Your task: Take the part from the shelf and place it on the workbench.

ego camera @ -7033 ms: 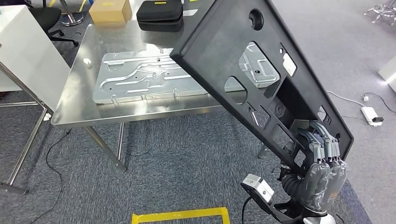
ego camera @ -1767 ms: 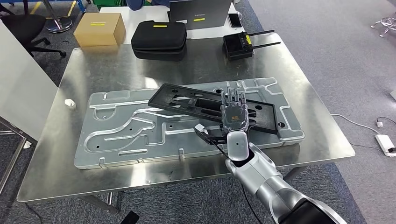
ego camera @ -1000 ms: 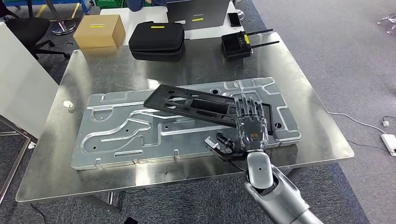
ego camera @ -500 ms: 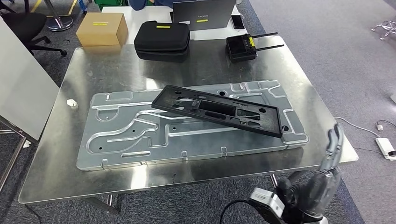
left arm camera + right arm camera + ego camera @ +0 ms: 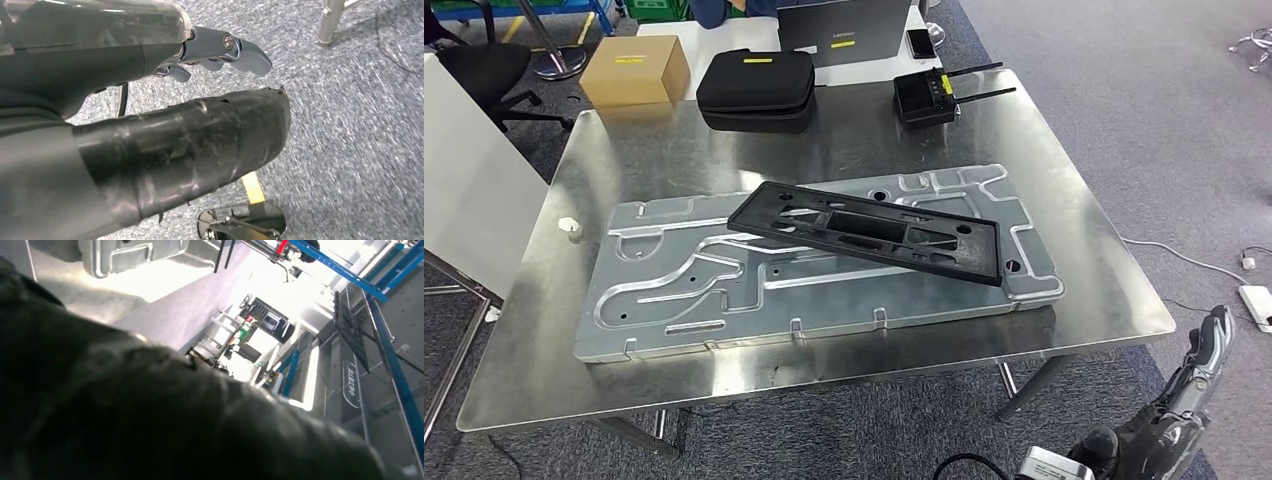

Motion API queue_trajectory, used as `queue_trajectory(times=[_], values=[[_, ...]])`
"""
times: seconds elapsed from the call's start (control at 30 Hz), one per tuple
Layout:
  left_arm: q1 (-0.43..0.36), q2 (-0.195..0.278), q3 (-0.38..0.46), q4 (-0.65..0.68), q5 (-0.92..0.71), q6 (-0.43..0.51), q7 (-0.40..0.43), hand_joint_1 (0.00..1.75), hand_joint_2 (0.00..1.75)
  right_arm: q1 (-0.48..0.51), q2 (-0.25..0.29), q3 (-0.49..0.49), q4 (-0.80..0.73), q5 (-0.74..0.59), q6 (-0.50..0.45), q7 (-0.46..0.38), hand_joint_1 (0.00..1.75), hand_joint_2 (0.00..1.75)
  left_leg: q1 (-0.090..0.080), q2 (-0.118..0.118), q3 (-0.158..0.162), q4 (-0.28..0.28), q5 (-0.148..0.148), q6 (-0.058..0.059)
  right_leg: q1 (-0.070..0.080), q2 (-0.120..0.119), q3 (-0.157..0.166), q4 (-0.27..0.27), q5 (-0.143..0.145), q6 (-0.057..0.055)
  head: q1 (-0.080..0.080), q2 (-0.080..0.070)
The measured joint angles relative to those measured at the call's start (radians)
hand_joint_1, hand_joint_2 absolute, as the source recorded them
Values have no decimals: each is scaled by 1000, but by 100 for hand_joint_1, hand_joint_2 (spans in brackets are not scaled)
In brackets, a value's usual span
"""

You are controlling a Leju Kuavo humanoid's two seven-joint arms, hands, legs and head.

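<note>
My right robot hand point(image 5: 1181, 405) is hanging low beside the near right corner of the worktop point(image 5: 1084, 250), over the grey carpet point(image 5: 854, 430); its fingers point(image 5: 1209, 345) are pointing upward, stretched out and gripping nothing. In the right wrist view the dark, blurred cover of that robot hand point(image 5: 150, 410) is taking up most of the picture, with a corner of the metal plate point(image 5: 135, 252) showing past it. My left robot hand point(image 5: 125, 125) is hanging over the carpet point(image 5: 350, 125), its taped thumb point(image 5: 200, 145) lying apart from the metallic fingers point(image 5: 235, 47), and nothing is sitting between them.

The black part point(image 5: 869, 228) is lying flat on the large silver metal plate point(image 5: 724, 290), slanting across it from the middle toward its right end, well apart from both of my hands. The plate is resting on the shiny worktop and is covering most of its middle.

Along the far edge of the worktop a brown cardboard box point(image 5: 634, 68) is sitting at the left, a black zippered case point(image 5: 757, 77) next to it, and a small black device with two antennas point(image 5: 926, 95) further right. Behind these a laptop point(image 5: 844, 28) is standing on a white surface. A small white object point(image 5: 571, 232) is lying near the left edge of the worktop.
</note>
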Motion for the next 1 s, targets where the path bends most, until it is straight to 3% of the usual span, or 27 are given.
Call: queue_trajectory(times=[0.07, 0.13, 0.27, 0.33, 0.4, 0.43, 0.47, 0.5, 0.6, 0.67, 0.77, 0.8, 0.87, 0.93, 0.97, 1.0], values=[[0, 1, 1, 0, 0, 2, 0, 0, 0, 3, 0, 0, -1, -1, 0, 0, 0, 0, 0, 0, 75, -135, 61, 6, 0, 1, -2, 7, 0, 1, 0, 0], [-2, 1, 1, 0, 0, 5, 0, 0, 0, 4, 0, 0, -2, -8, 0, 1, 0, 0, -4, 0, 127, -242, 94, 14, 4, 2, -5, 13, 0, 9, 0, 0], [0, 1, 2, -1, 0, 9, 0, 0, 0, 11, 0, 0, -8, -26, 0, 0, 0, 0, -4, 1, 129, -267, 111, 34, 5, 4, -10, 18, 1, 32, 1, 0], [-1, 1, 3, -1, 0, 9, 0, 0, 0, 15, 0, 0, -13, -31, 0, -1, 0, 0, 2, 4, 125, -275, 124, 48, 4, 6, -32, 73, -47, 40, 3, 0], [-1, 1, 3, -2, 0, 10, 0, 0, 0, 18, 0, 0, -14, -35, 0, -1, 0, 0, 1, 7, 113, -274, 133, 54, -1, 6, -81, 197, -125, 48, 3, 0], [0, 1, 4, -2, 0, 10, 0, 0, 0, 20, 0, 0, -14, -36, 0, -2, 0, 0, 1, 8, 107, -273, 136, 53, -3, 6, -101, 253, -149, 51, 3, 0], [0, 1, 4, -2, 0, 10, 0, 0, 0, 22, 0, 0, -14, -37, 0, -2, 0, 0, 1, 9, 102, -271, 138, 53, -4, 6, -107, 281, -156, 53, 3, 0], [0, 1, 5, -2, 0, 10, 0, 0, 0, 23, 0, 0, -14, -37, 0, -2, 0, 0, 1, 9, 98, -268, 140, 51, -6, 6, -94, 270, -143, 53, 3, 0], [0, 0, 7, -2, 0, 10, 0, 0, 0, 23, 0, 0, -16, -38, 0, -2, 0, 0, -1, 9, 91, -259, 142, 45, -5, 5, 19, 76, -64, 47, 3, 0], [-1, 0, 9, -2, 0, 10, 0, 0, 0, 24, 0, 0, -18, -38, 0, -2, 0, 0, -3, 9, 88, -257, 146, 34, 1, 6, 52, 6, -47, 38, 3, 0], [-1, 0, 12, -3, 0, 10, 0, 0, 0, 25, 0, 0, -19, -38, 0, -3, 0, 0, -2, 8, 85, -258, 151, 15, 2, 6, 45, -1, -34, 22, 3, 0], [-1, 0, 14, -3, 0, 10, 0, 0, 0, 26, 0, 0, -19, -38, 0, -3, 0, 0, -2, 7, 79, -246, 139, 10, 0, 4, 43, -5, -28, 16, 2, 0], [-1, 1, 17, -3, 0, 10, 1, 0, 0, 27, 0, 0, -19, -39, 0, -3, 0, 0, 0, 6, 48, -169, 76, 3, -3, 1, 33, -9, -15, 4, 1, 0], [0, 1, 18, -3, 0, 10, 2, 0, 0, 30, 0, 0, -19, -42, 0, -3, 0, 0, 0, 6, 5, -47, 2, -1, 0, -1, 16, -5, -6, -2, 0, 0], [0, 1, 19, -3, 0, 10, 2, 0, 0, 31, 0, 0, -19, -43, 0, -3, 0, 0, 0, 6, -4, -9, -13, -1, 2, -1, 6, -1, -2, -3, 0, 0], [0, 1, 19, -3, -1, 10, 2, 0, 0, 33, 0, 0, -19, -44, 0, -4, 0, 0, 0, 6, 5, -5, -10, 1, 4, -1, -2, 3, 1, -3, 0, 0]])
